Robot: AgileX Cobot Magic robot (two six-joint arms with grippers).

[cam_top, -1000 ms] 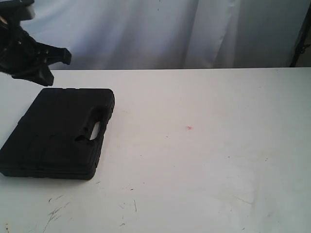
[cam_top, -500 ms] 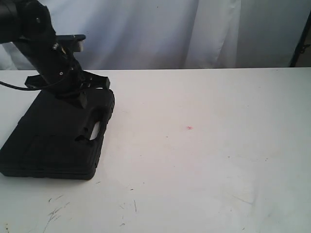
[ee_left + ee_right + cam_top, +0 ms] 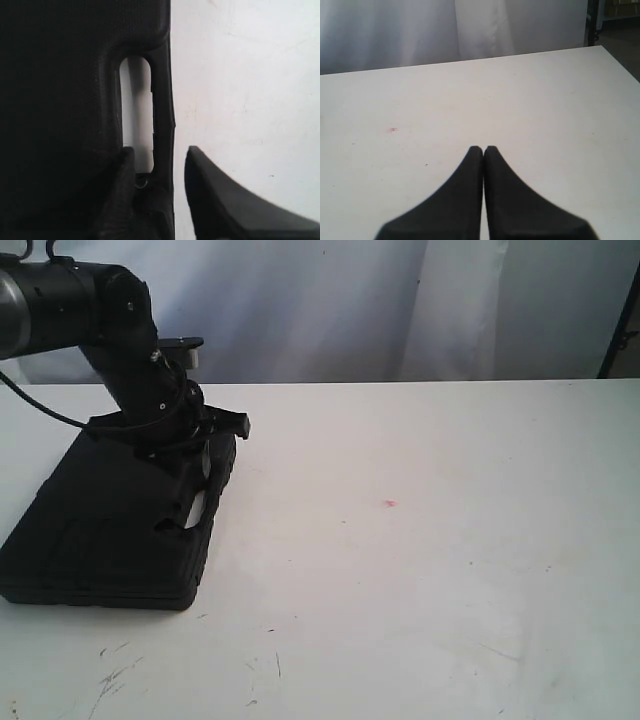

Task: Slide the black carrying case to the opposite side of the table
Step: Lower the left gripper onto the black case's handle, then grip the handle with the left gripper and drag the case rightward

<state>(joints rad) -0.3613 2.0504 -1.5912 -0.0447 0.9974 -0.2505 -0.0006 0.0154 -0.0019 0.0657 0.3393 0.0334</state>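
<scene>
Black carrying case (image 3: 100, 530) flat on table (image 3: 450, 570), handle bar (image 3: 162, 110) between parted fingers of left gripper (image 3: 160, 148), not clamped, right gripper (image 3: 483, 149) closed

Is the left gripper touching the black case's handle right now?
Cannot tell. In the left wrist view the left gripper straddles the handle: white table shows between one finger and the handle, but the other finger blends into the black case.

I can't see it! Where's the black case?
In the exterior view the black case lies flat at the left of the table, the left fingers either side of its handle.
</scene>
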